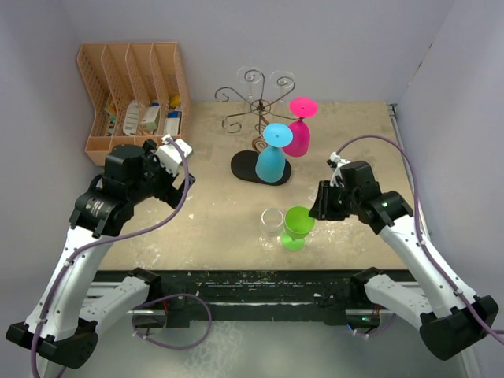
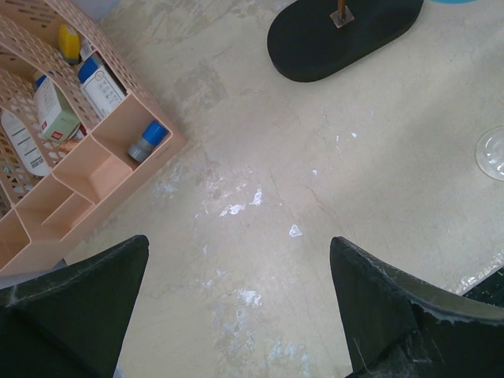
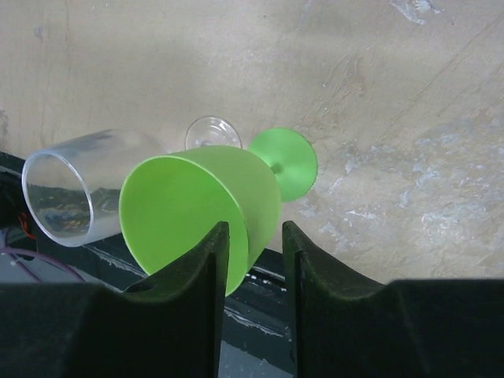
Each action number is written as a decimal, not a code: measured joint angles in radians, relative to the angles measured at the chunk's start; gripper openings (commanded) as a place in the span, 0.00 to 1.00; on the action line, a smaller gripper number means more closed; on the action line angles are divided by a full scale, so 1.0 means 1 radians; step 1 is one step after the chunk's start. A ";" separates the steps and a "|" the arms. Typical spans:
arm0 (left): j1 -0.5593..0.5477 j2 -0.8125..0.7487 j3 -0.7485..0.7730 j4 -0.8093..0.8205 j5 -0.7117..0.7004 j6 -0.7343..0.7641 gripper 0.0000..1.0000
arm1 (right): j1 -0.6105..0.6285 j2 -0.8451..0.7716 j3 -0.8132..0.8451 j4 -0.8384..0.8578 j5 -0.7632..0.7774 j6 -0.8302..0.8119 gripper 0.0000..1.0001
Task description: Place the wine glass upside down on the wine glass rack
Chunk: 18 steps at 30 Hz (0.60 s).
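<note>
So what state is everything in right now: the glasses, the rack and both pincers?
wine glass rack: standing, holding four glasses.
blue glass: hanging upside down on the rack.
pink glass: hanging upside down on the rack.
green wine glass: upright, not yet on the rack.
clear glass: upright beside the green one.
left pincer: wide open, empty.
right pincer: astride the green glass's rim; grip unclear.

The green wine glass [image 1: 298, 227] is standing upright on its foot, mouth facing up, near the front edge of the table [image 1: 205, 213]. The wine glass rack [image 1: 256, 106], thin dark wire with curled arms on a black oval base, is standing farther back, well apart.
</note>
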 measured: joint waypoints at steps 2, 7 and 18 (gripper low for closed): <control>0.007 0.000 0.000 0.000 0.003 -0.001 1.00 | 0.021 0.011 0.000 0.006 0.010 0.008 0.25; 0.034 0.000 0.000 0.000 0.026 -0.008 1.00 | 0.055 0.066 0.000 0.009 0.046 0.025 0.10; 0.047 0.007 0.005 -0.006 0.077 -0.009 1.00 | 0.119 0.192 0.263 -0.195 0.259 0.018 0.00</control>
